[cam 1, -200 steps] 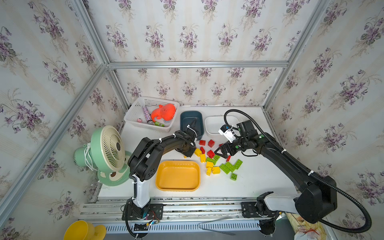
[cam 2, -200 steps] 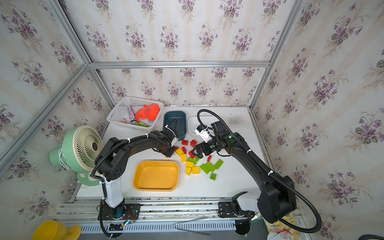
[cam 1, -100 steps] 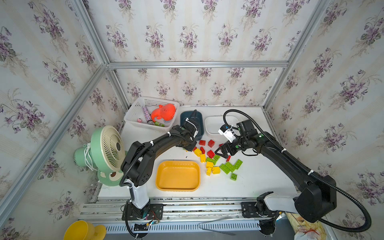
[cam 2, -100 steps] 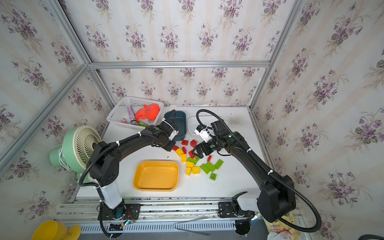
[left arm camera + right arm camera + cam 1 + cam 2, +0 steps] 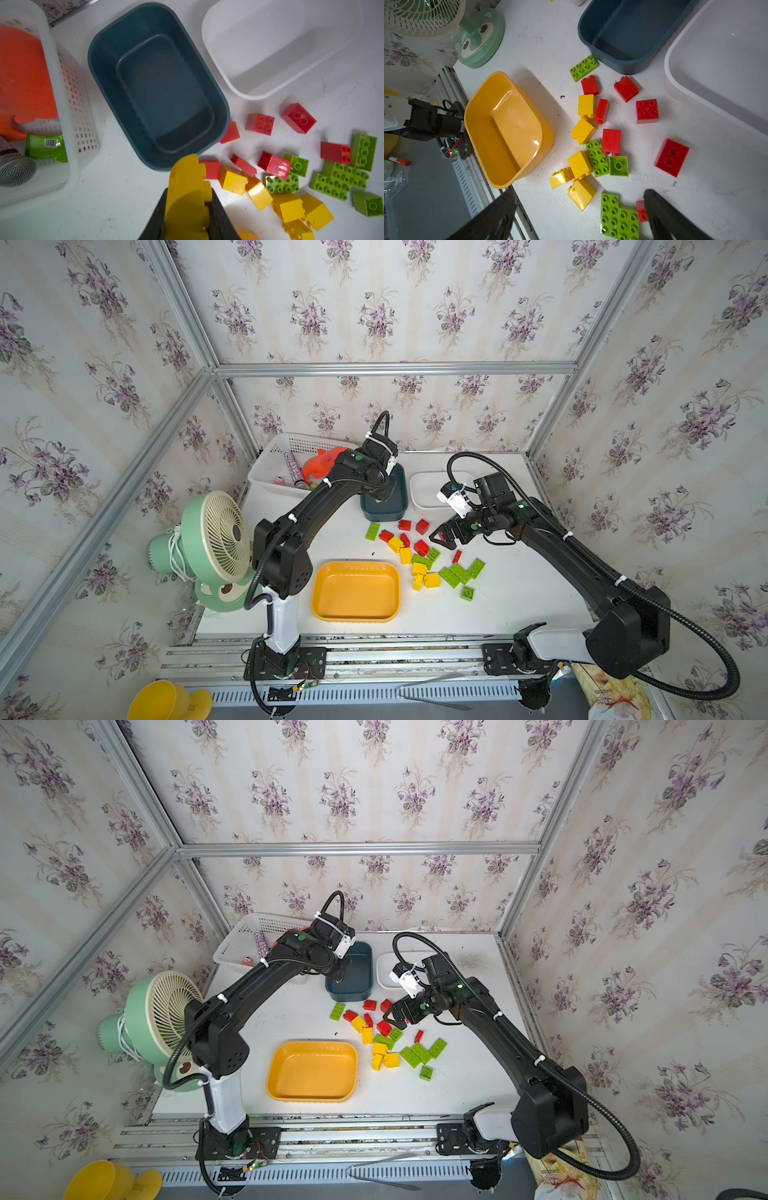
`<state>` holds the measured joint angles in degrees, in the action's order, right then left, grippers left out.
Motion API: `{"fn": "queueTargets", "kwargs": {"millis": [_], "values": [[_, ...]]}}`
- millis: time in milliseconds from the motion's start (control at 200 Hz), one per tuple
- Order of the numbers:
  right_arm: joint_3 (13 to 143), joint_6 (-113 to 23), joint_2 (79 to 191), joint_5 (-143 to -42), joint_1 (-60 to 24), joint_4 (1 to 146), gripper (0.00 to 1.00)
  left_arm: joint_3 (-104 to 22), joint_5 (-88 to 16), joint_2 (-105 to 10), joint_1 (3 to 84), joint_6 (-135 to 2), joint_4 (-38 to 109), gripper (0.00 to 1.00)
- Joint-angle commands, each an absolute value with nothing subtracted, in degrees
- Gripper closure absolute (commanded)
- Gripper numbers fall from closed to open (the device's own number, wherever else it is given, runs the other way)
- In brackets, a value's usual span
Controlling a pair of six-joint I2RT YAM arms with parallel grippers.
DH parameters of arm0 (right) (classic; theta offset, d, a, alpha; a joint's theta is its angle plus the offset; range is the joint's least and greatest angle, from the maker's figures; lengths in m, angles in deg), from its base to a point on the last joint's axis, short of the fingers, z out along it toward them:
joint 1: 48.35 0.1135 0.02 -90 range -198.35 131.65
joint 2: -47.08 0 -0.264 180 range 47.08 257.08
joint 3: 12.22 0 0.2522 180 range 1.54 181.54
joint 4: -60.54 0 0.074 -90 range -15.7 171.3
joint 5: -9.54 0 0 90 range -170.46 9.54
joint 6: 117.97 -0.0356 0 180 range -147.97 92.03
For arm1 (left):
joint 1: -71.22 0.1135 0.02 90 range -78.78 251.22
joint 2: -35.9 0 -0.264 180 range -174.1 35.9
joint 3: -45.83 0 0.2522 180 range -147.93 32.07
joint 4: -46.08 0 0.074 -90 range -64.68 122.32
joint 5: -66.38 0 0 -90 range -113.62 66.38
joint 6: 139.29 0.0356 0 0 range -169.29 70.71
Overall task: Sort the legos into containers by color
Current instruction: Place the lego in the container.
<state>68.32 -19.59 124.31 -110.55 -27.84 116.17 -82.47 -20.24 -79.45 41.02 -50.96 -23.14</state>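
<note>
**While one is held, the rest lie loose**

As you check the left wrist view, your left end effector [image 5: 188, 197] is clamped on a yellow lego [image 5: 185, 180], hanging over the near end of the dark teal tray [image 5: 104, 68]. Your right end effector [image 5: 579, 194] stands wide with nothing in it, above the legos [image 5: 421, 547] scattered on the counter [image 5: 519, 605]. They lie in front of the white tray [image 5: 218, 62], just beside the orange-yellow tray [image 5: 318, 593].

orange-yellow tray [image 5: 512, 128]: glossy smooth plastic
yellow lego [image 5: 187, 187]: smooth studded plastic
table [image 5: 716, 166]: matt white, scuffed
basket [image 5: 79, 116]: perforated white plastic
</note>
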Motion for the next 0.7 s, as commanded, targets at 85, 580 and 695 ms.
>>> {"fn": "queueTargets", "kwargs": {"millis": [85,580,695], "values": [[71.6,-20.5,125.4,-111.2,-29.0,114.6,0.01,-92.7,-16.4,-89.6,43.5,-54.1,-24.4,0.84],[74.5,-19.4,127.7,-111.1,-30.3,118.1,0.02,-97.9,-16.2,-103.4,44.9,-58.3,-18.2,0.82],[73.9,-19.5,128.3,-111.3,-30.2,117.8,0.01,-97.3,-16.8,-103.1,44.9,-57.9,-18.2,0.66]]}}
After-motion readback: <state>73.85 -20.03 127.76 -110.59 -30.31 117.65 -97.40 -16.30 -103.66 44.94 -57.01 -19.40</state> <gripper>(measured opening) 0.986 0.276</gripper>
